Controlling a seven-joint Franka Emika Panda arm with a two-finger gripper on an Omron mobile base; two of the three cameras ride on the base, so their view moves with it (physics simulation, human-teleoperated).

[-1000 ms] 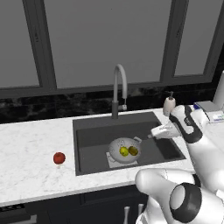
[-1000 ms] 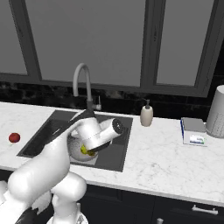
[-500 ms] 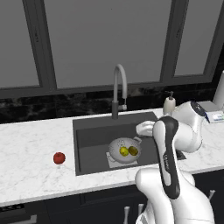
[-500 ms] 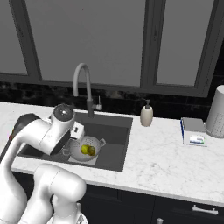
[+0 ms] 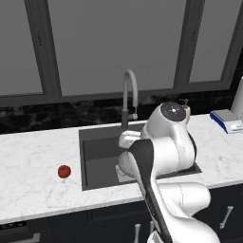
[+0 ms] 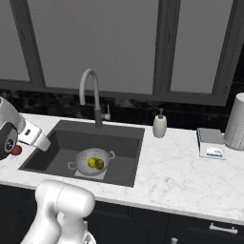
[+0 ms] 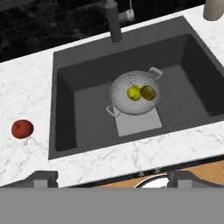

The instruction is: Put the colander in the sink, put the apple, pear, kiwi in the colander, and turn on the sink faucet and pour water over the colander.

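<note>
Far out at nine o'clock on the white marble counter (image 7: 26, 83) sits the small round red apple (image 7: 22, 129), alone and well apart from the large dark grey rectangular sink (image 7: 65, 113). From my left base camera the same apple (image 5: 64, 171) lies left of the basin, while my own white arm covers most of the sink's right half there and hides the fruit inside.

Moving right, my hand camera looks down into the basin: the round silver perforated colander (image 7: 134, 92) rests at the centre on the light grey square plate (image 7: 139, 122), one loop handle toward seven o'clock, the other toward one. Inside it the bright yellow-green pear (image 7: 134, 92) lies touching the duller olive-brown kiwi (image 7: 148, 92) on its right. My right base camera shows both fruits in the colander (image 6: 94, 160) too.

At twelve o'clock behind the basin rises the tall grey gooseneck faucet (image 6: 92, 95).

Whether my gripper is spread or closed I cannot tell.
</note>
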